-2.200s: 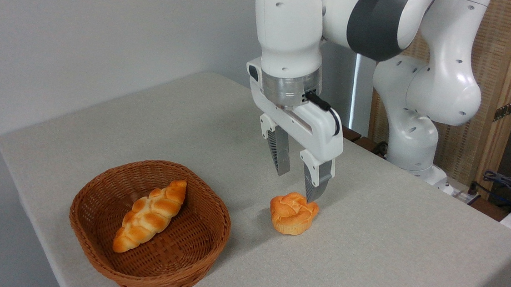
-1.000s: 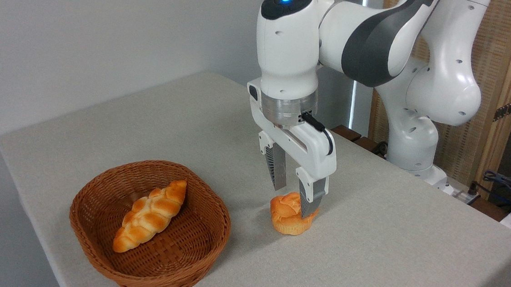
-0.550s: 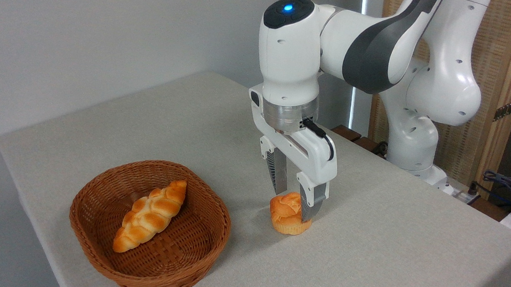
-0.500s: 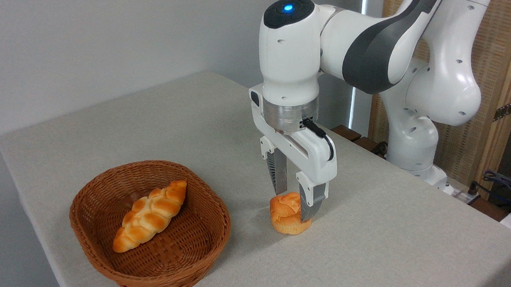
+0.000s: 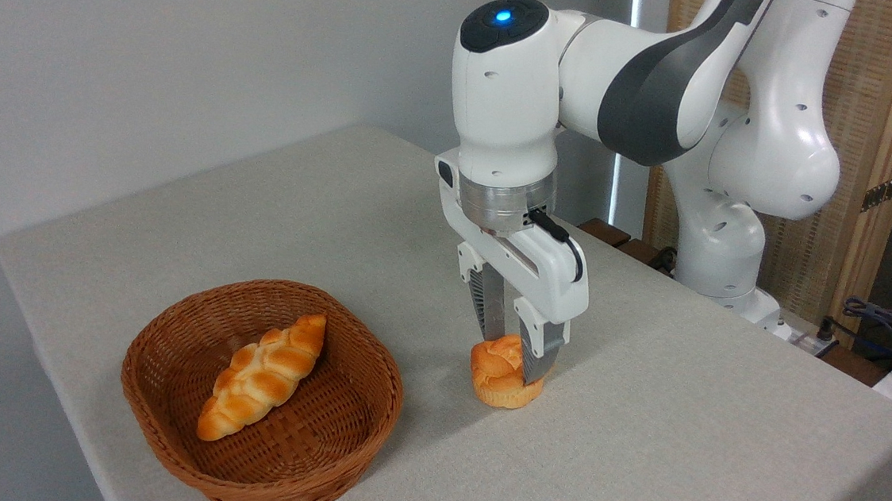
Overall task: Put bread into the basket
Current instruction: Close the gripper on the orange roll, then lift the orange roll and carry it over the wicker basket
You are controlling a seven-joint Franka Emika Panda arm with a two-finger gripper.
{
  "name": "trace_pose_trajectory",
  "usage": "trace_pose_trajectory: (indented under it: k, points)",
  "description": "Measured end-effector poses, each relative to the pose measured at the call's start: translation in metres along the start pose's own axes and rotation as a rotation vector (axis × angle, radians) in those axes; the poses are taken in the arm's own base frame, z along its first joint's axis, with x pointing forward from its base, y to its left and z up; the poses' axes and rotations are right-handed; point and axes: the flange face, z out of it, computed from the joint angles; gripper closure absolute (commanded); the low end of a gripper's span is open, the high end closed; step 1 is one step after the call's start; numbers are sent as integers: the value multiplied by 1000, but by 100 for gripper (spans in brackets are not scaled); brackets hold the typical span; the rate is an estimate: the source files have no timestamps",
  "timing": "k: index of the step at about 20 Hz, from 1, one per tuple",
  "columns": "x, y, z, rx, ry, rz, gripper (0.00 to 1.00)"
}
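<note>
The basket (image 5: 262, 459) sits near the front left corner of the table (image 5: 677, 452). It holds one thing, a long braided loaf (image 5: 263, 375) lying slantwise across its floor, one end up toward the far rim and the other low toward the near wall. The near wall hides part of the floor.

The bread (image 5: 497, 372) is outside the basket, to its right, with a strip of bare table between them. Its base rests on the table, or seems to; the angle is too flat to be sure.

The gripper (image 5: 511, 357) points straight down over the bread, jaws still nearly wide open and just starting to close around its knotted top. The near finger covers the right part of the top; the far finger stands behind the bun, its tip out of sight.

The arm (image 5: 651, 67) runs off the top edge. Its base is partly hidden behind the table's far edge. At the right edge some cables (image 5: 890, 325) and a dark object are cut off and hard to make out.
</note>
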Motion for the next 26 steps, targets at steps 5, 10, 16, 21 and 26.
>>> trace_pose_trajectory:
  k: [5, 10, 16, 21, 26]
  points:
    - [0, 0, 0, 0, 0, 0, 50]
    - [4, 3, 0, -2, -3, 13, 50]
    - [16, 5, -31, 1, -8, 36, 50]
    - [30, -4, -91, -2, -17, 43, 50]
    - [78, -11, -126, 39, -15, 34, 50]
